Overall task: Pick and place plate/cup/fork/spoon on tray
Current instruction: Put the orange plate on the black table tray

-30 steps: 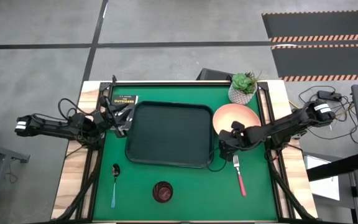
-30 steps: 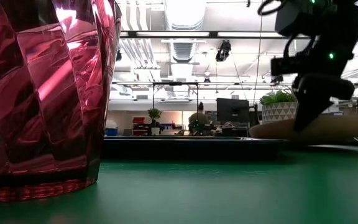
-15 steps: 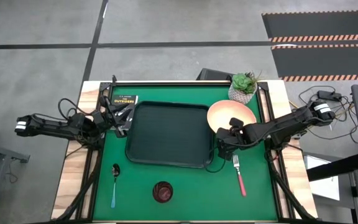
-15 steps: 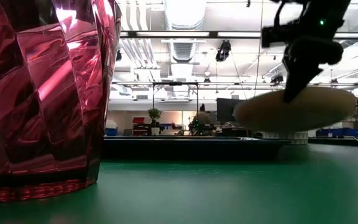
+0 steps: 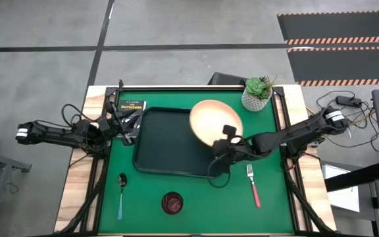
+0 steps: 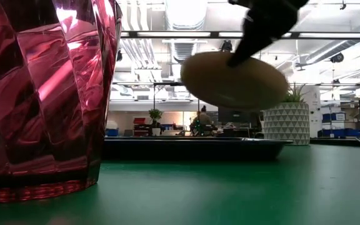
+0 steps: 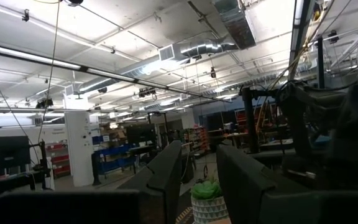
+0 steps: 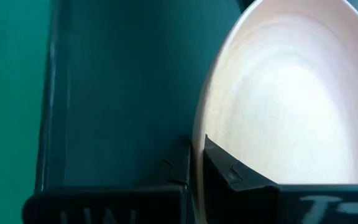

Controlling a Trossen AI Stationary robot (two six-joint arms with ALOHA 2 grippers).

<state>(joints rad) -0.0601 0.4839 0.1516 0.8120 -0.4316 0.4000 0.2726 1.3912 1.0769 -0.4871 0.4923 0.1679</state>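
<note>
The peach-orange plate (image 5: 214, 120) (image 6: 233, 81) is in the air, tilted, over the right part of the black tray (image 5: 163, 145) (image 6: 192, 147). My right gripper (image 5: 226, 141) is shut on the plate at its near edge. My left gripper (image 5: 127, 122) waits open by the tray's left rim. The maroon cup (image 5: 172, 203) (image 6: 42, 94) stands on the green table near the front edge. The blue-handled spoon (image 5: 121, 195) lies front left, and the pink-handled fork (image 5: 253, 184) lies right of the tray. My right gripper pinches the plate's rim (image 8: 197, 149) between its two fingers, one finger (image 8: 232, 177) on the plate's hollow upper face and the other (image 8: 174, 177) under it. The fingers come from the table's right side. The plate is lifted clear of tray and table, tilted.
A white pot with a green plant (image 5: 257, 94) (image 6: 284, 122) stands at the far right corner. A small black book (image 5: 132, 105) lies at the far left, beside my left gripper.
My right gripper has risen and gone toward the table's left edge with the plate. The plate has been lifted off the table to the right of the tray and now hangs tilted over the tray's right part.
</note>
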